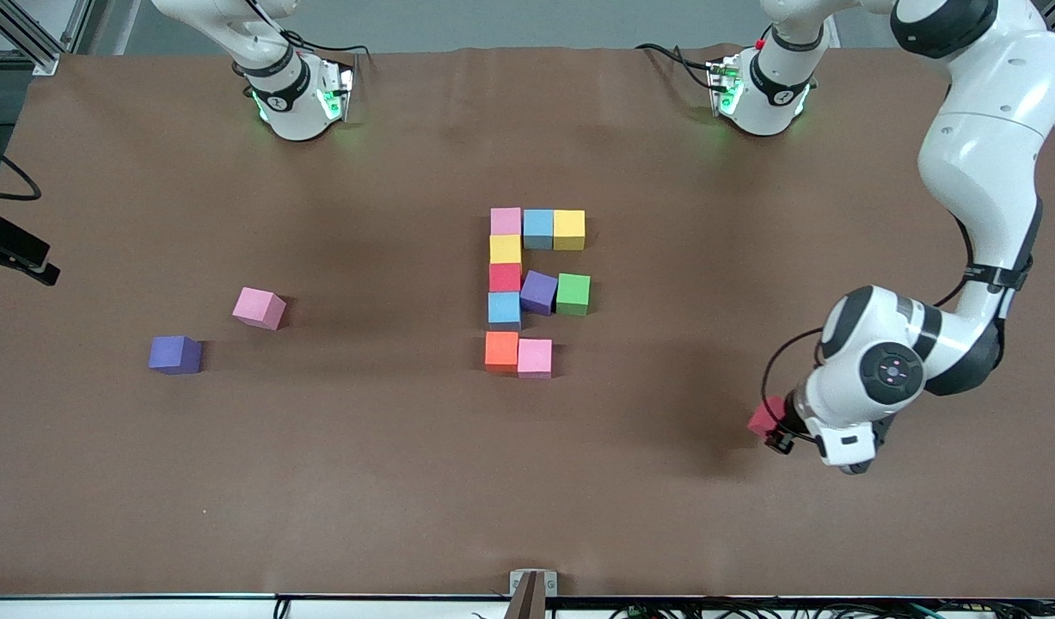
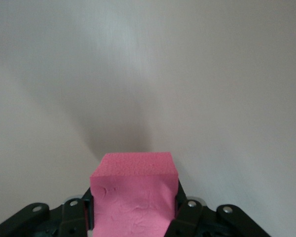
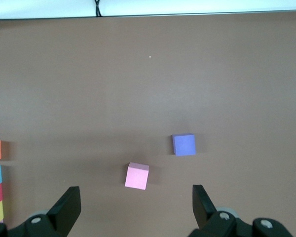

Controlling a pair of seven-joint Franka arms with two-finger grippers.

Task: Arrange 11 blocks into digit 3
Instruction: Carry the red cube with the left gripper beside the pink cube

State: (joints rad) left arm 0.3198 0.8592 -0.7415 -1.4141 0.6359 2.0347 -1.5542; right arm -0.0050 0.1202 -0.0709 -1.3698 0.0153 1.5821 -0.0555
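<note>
The left claw [image 1: 775, 430] is low at the left arm's end of the table [image 1: 389, 481], shut on a red block [image 1: 765, 416]; in the left wrist view the block [image 2: 134, 197] sits pinched between the two fingers [image 2: 185, 210]. The right claw [image 3: 135, 210] waits up by its base with its jaws wide apart and nothing in them.

Ten blocks lie grouped mid-table. A pink [image 1: 506, 221], a blue [image 1: 538, 229] and a yellow [image 1: 569, 229] make the row farthest from the front camera. Under the pink one, coming nearer, run a yellow [image 1: 505, 248], a red [image 1: 505, 277] and a blue [image 1: 504, 310]. A tilted purple [image 1: 538, 292] and a green [image 1: 573, 294] sit beside that column. Nearest are an orange [image 1: 501, 351] and a pink [image 1: 535, 358], touching.

Toward the right arm's end, well apart from the group, lie a loose pink block [image 1: 259, 308] and a loose purple block [image 1: 175, 354]
</note>
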